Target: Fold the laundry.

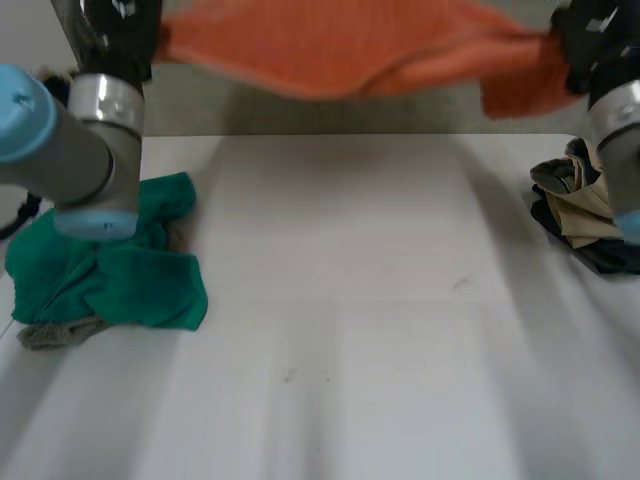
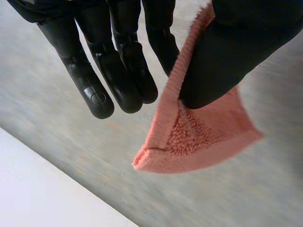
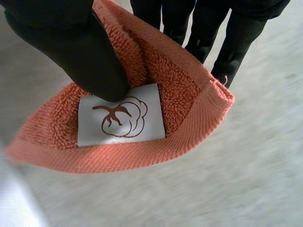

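Tabletop [image 1: 350, 330], white and flat, spanned the head view, with laundry at both side edges. Orange terry towel [image 1: 340, 45] was off the table, strung in the air near its far edge between both hands and sagging in the middle.

Crumpled green cloth heap [image 1: 120, 275] lay at the table's left side, partly behind the left arm [image 1: 70, 140]. A scrap of grey cloth [image 1: 55, 335] poked out from under the heap's near edge. Bunched dark and khaki garment pile [image 1: 580, 215] sat at the table's right edge, just beside the right arm [image 1: 620, 130].

Left hand [image 2: 227, 52] pinched one towel corner. Its thumb clamped the hem against a finger behind the cloth, and the other fingers [image 2: 118, 71] hung straight beside it, off the fabric. The corner tip stuck out below the thumb.

Right hand [image 3: 71, 42] pinched the opposite end. The thumb pressed onto the terry from the front with the fingers behind the cloth, and the hem curled round below it.

White sewn-in label [image 3: 120, 120], printed with a brown cotton-boll outline, sat on the towel with its upper edge touching that thumb's tip.
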`<action>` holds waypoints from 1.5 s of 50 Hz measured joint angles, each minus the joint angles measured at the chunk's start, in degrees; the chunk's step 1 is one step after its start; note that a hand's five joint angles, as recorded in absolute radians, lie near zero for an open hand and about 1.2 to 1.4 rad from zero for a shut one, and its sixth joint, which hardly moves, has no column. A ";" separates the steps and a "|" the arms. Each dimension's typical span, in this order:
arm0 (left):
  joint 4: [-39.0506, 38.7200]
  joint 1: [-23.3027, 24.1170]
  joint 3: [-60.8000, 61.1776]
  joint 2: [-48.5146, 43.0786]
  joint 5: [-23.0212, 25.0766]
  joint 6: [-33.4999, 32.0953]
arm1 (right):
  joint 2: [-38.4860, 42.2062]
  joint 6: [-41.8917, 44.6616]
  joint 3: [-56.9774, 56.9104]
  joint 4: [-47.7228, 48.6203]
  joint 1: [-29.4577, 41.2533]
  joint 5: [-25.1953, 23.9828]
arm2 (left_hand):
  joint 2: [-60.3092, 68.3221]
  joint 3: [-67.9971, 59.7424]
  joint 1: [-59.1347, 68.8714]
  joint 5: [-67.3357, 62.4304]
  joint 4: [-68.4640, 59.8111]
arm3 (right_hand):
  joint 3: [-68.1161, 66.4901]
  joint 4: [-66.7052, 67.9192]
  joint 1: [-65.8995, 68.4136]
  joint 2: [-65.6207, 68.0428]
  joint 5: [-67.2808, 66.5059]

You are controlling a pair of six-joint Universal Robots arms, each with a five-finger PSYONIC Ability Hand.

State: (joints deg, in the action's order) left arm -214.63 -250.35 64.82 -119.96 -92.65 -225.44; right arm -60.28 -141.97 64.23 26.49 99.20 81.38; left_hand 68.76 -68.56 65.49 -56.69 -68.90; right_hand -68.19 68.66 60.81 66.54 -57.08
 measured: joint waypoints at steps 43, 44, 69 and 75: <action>49.10 1.50 37.51 21.78 -1.75 -1.43 | -12.62 30.16 28.60 -49.79 -13.37 -5.00 | 0.00 0.00 0.00 0.00 0.00 | 4.82 -5.20 -0.04 -3.32 3.34; 48.07 1.61 36.96 20.81 -1.77 -1.35 | -11.53 29.06 28.16 -49.57 -13.35 -5.21 | 0.00 0.00 0.00 0.00 0.00 | 7.29 -7.71 -0.53 -5.76 6.02; 46.89 3.84 36.47 19.32 -2.14 -0.88 | -7.61 29.16 18.26 -59.17 -17.43 -6.43 | 0.00 0.00 0.00 0.00 0.00 | 5.80 -6.31 1.06 -3.92 4.83; 46.48 3.44 36.30 18.82 -1.96 -0.83 | -3.69 30.03 17.95 -57.25 -17.76 -6.99 | 0.00 0.00 0.00 0.00 0.00 | 0.10 -0.14 3.85 0.95 0.05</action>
State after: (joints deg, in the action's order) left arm -168.15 -246.92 101.12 -101.14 -94.61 -226.27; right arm -63.96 -111.94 82.17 -30.76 81.44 74.38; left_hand 68.76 -68.56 65.49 -56.69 -68.90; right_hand -68.09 68.52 64.66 67.49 -57.03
